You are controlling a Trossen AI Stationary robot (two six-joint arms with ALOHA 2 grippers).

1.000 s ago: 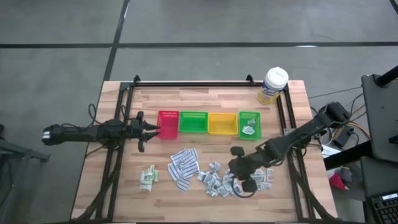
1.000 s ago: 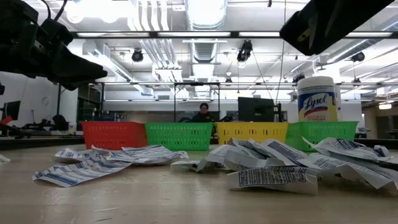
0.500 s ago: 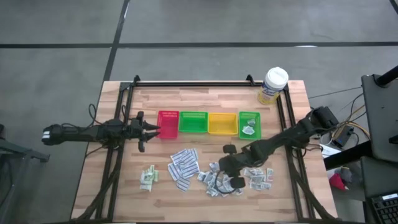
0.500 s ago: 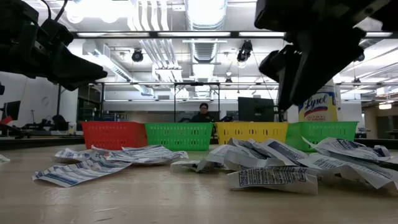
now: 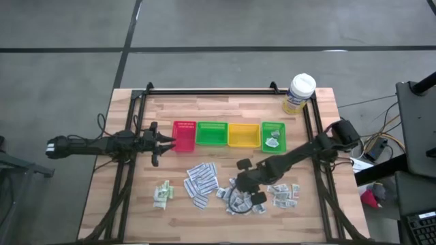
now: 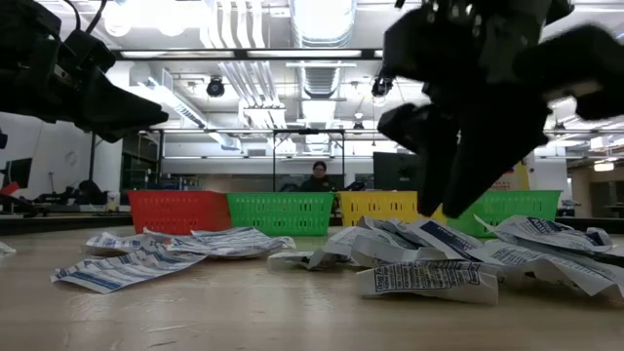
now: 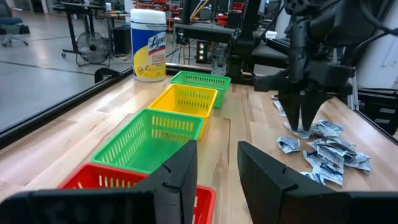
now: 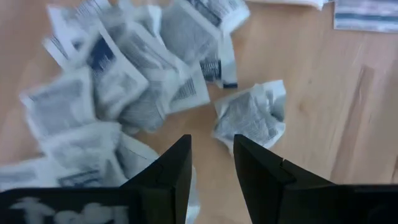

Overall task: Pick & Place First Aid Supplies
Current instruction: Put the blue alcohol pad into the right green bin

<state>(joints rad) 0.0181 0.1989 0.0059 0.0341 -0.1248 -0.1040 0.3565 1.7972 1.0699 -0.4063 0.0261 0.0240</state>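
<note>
The first aid supplies lie loose on the wooden table: long white strips [image 5: 201, 180], a heap of small grey-white squares [image 5: 231, 199], pale green sachets [image 5: 162, 194] and more packets [image 5: 283, 194]. My right gripper [image 5: 238, 190] hangs open over the heap of squares, pointing steeply down. Its fingertips [image 6: 450, 210] stay just above the packets with nothing between them. In the right wrist view a crumpled square [image 8: 252, 118] lies just ahead of my right gripper [image 8: 211, 142]. My left gripper [image 5: 163, 143] waits open beside the red tray [image 5: 184, 136], holding nothing.
Four trays stand in a row across the table's middle: red, green [image 5: 212, 134], yellow [image 5: 243, 135] and a smaller green one [image 5: 273, 128] with a packet in it. A white-lidded tub [image 5: 300, 93] stands at the far right corner. A person sits in the room beyond.
My right gripper has come down and moved toward the table's left, from the right side of the packets to over the heap of grey-white squares, rolling its wrist as it went. The packets lie as before.
</note>
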